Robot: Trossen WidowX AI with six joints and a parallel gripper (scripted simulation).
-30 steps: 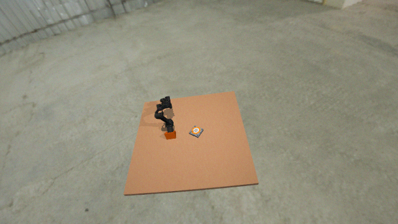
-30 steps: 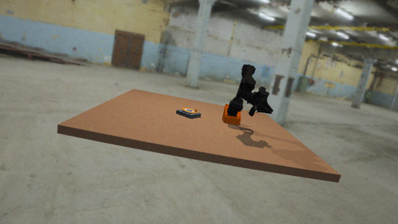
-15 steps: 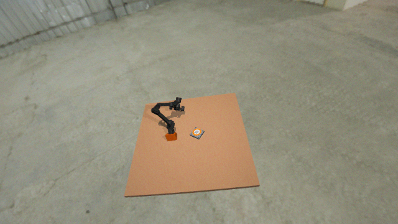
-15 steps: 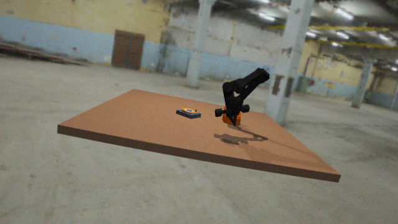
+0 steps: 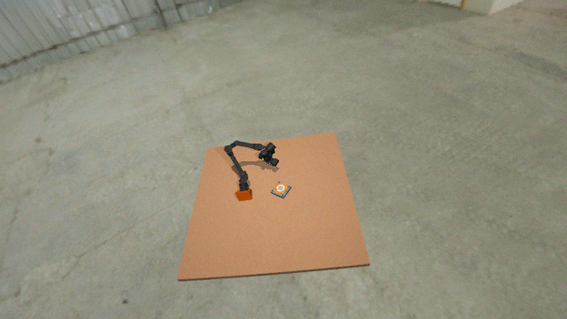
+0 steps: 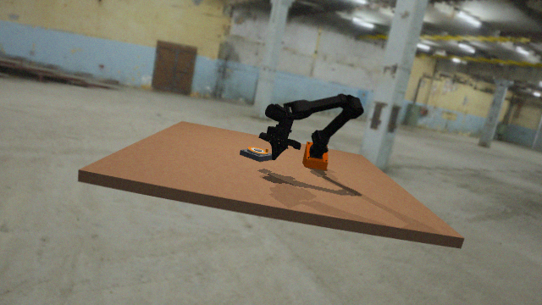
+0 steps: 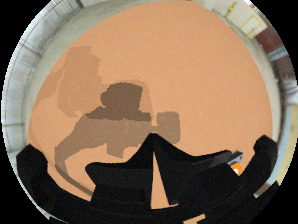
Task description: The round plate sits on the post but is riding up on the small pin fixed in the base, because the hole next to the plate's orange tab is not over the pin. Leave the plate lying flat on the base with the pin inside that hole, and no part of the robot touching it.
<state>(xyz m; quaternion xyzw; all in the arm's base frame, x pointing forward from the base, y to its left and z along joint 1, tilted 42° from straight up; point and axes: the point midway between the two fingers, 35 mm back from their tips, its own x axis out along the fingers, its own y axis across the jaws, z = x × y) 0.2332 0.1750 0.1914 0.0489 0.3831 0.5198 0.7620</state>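
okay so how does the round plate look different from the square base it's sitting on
The round plate is circular, white with an orange ring; the base under it is square and dark grey. The plate is smaller, lying within the base's outline, whose corners stick out past it. Both sit together on the brown board, apart from the shut gripper, which holds nothing.
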